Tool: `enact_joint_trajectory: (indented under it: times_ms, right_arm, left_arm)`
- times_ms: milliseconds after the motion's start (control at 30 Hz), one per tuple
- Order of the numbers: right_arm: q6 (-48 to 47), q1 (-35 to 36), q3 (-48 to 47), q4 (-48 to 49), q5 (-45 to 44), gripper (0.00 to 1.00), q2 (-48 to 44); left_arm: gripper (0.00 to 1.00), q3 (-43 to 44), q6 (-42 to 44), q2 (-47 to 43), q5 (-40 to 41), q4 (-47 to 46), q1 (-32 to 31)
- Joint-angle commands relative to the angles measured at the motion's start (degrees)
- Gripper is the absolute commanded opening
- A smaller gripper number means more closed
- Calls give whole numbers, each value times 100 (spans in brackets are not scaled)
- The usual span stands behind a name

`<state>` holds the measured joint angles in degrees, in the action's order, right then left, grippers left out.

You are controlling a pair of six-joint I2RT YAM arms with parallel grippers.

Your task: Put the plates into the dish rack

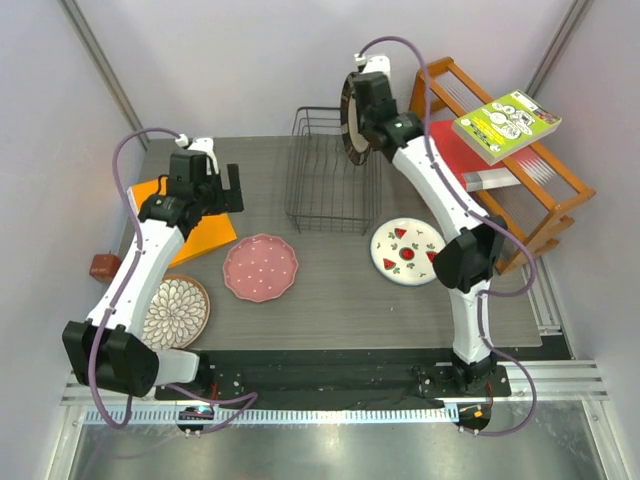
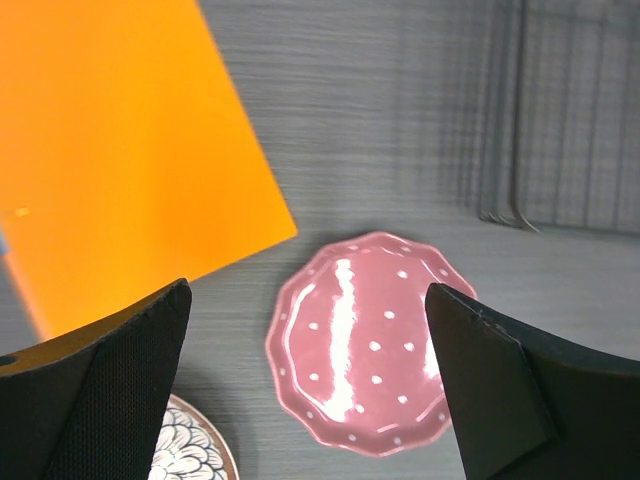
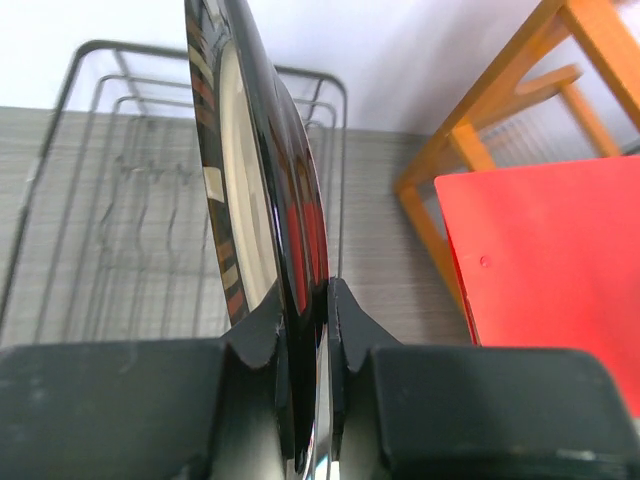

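My right gripper (image 3: 303, 310) is shut on the rim of the dark-rimmed plate (image 3: 255, 180), holding it on edge above the right side of the black wire dish rack (image 1: 330, 175); the same plate (image 1: 350, 115) shows upright in the top view. The pink dotted plate (image 1: 260, 267) lies flat on the table in front of the rack. The fruit plate (image 1: 406, 250) lies to its right. The brown petal plate (image 1: 175, 310) lies at the front left. My left gripper (image 2: 310, 380) hangs open high over the pink plate (image 2: 365, 340), nothing between its fingers.
An orange board (image 1: 190, 215) lies under the left arm. The orange wooden shelf (image 1: 520, 170) at the right carries a red board (image 3: 550, 270) and a green book (image 1: 505, 125). A small brown object (image 1: 104, 266) sits off the table's left edge.
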<state>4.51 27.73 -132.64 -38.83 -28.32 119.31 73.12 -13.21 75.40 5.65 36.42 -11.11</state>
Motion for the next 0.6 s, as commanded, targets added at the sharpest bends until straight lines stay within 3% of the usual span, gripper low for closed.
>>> enact_joint_trajectory:
  times_ms: [0, 200, 567]
  right_arm:
    - [-415, 242, -552, 1948, -1878, 1, -58]
    - [-777, 339, -772, 2283, -2607, 1, 321]
    - [-487, 277, -675, 2046, -2451, 1, 725]
  left_arm:
    - [99, -131, -340, -245, 1139, -382, 22]
    - [99, -377, -515, -367, 956, -408, 22]
    - [99, -430, -604, -298, 1193, -434, 13]
